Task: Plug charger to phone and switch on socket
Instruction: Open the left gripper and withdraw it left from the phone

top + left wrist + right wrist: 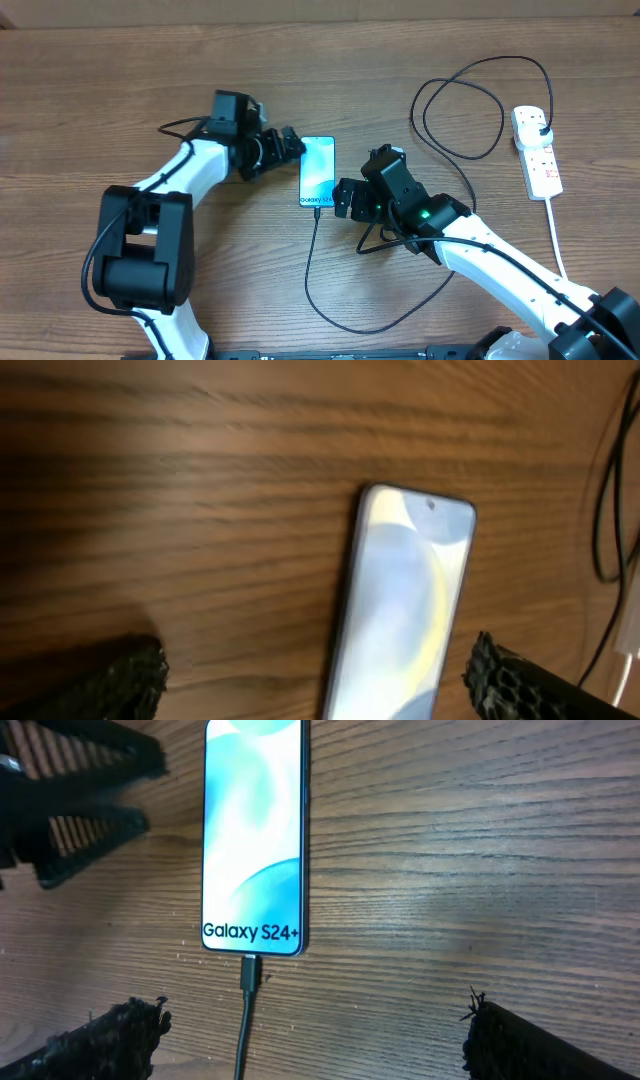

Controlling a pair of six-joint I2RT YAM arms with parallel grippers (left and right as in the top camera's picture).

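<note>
— Phone location, please.
— Centre of the overhead frame, flat on the wooden table, screen up and lit, long side running top to bottom.
— Charger?
— Its connector tip sits in the phone's lower edge. The thin black cable drops toward the bottom of the frame and bends right under the right arm. It then loops at upper right to a black plug seated in the top end of the socket, far right. The strip's thick white cord trails down to the lower right.
— Switch position?
— Too small to tell.
— Left gripper?
— Jaws spread wide, holding nothing, just beside the phone's upper left edge. Neither fingertip touches it.
— Right gripper?
— Jaws fully apart, empty, just right of the phone's lower corner. In its wrist view the cable runs between its fingers, apart from both.
— Obstructions?
— The right arm lies over part of the cable loop. The socket lies well apart from both grippers.
</note>
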